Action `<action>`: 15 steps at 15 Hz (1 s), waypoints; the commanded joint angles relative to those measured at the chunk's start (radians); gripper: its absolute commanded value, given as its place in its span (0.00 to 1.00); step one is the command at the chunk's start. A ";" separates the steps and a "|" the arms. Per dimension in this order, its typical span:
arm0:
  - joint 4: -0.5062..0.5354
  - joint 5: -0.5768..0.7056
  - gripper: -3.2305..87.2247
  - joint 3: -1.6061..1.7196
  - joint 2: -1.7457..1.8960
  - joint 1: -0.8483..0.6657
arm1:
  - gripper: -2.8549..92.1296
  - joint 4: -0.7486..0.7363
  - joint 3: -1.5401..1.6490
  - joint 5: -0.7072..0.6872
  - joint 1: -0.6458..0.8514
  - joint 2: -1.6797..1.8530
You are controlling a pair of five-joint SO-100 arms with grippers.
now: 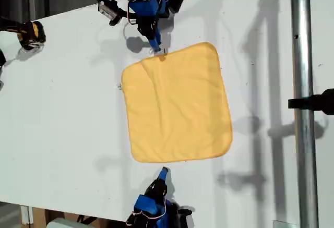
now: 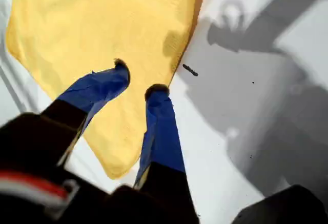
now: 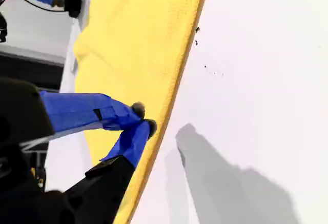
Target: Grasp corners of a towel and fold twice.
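Note:
The yellow towel point(image 1: 177, 103) lies spread flat on the white table point(image 1: 62, 113), all four rounded corners showing. My first gripper point(image 1: 163, 172) is on the arm at the exterior view's top, at the towel's far edge. Its blue fingers are open, and the first wrist view shows this gripper point(image 2: 139, 80) above the towel point(image 2: 102, 24) near a rounded corner point(image 2: 114, 171). My second gripper point(image 1: 158, 49), on the arm at the exterior view's bottom, sits just off the towel's near edge. Its tips point(image 3: 144, 117) are shut, with no cloth seen between them, beside the towel's hem point(image 3: 177, 75).
A metal pole point(image 1: 302, 108) with a black clamp point(image 1: 318, 102) runs down the exterior view's right. A black and yellow object point(image 1: 31, 34) sits at the exterior view's upper left. Small dark specks point(image 3: 197, 29) mark the table beside the towel.

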 commanded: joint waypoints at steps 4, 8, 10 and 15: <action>0.003 -0.509 0.03 0.003 0.005 -0.210 | 0.03 -0.146 -0.038 -0.041 -0.009 0.011; 0.006 -0.479 0.03 0.003 0.005 -0.236 | 0.03 -0.138 -0.173 -0.124 -0.041 -0.089; 0.006 -0.472 0.03 0.003 0.005 -0.239 | 0.03 -0.160 -0.336 -0.179 -0.081 -0.324; 0.006 -0.468 0.03 0.003 0.005 -0.235 | 0.03 -0.236 -0.623 -0.353 -0.279 -0.727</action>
